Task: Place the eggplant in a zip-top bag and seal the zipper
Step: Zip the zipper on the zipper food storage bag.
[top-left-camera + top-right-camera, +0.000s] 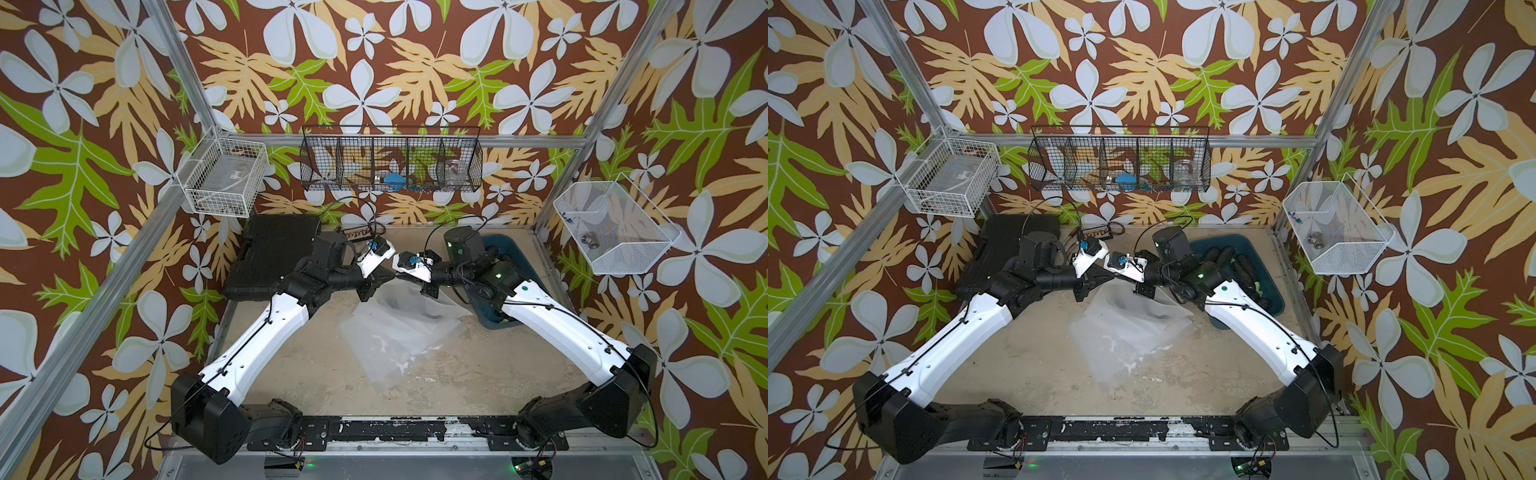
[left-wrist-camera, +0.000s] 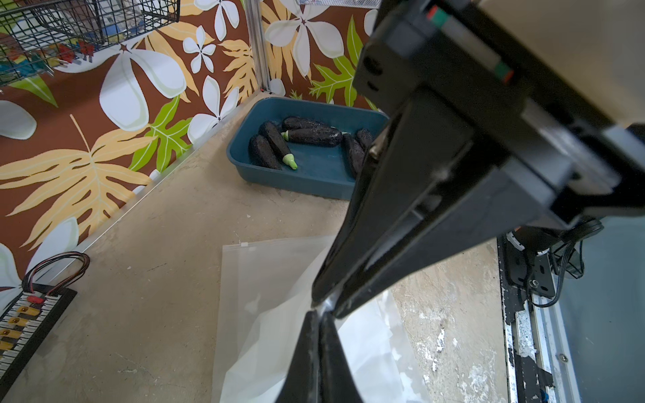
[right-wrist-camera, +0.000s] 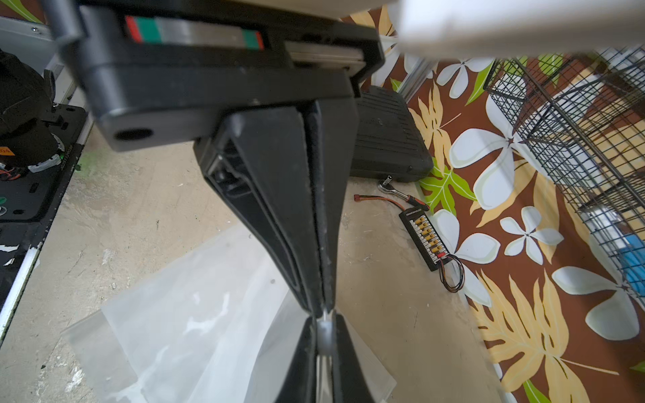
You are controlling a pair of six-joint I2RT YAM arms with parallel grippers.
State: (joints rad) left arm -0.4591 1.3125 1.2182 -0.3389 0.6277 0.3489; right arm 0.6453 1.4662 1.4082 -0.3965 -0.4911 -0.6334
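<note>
Now my left end effector [image 2: 319, 319] and right end effector [image 3: 324, 322], tips meeting, both clamp zip-top bag [image 1: 390, 332] film: limp, slippery; better hold at stiffer zipper edge.

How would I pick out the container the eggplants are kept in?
Start at the beige tabletop inside the flowered walls and go to its far corner on the robot's right. There sits a shallow blue tub, the only open container on it, holding dark eggplants with green stems; the black case opposite is shut.
</note>
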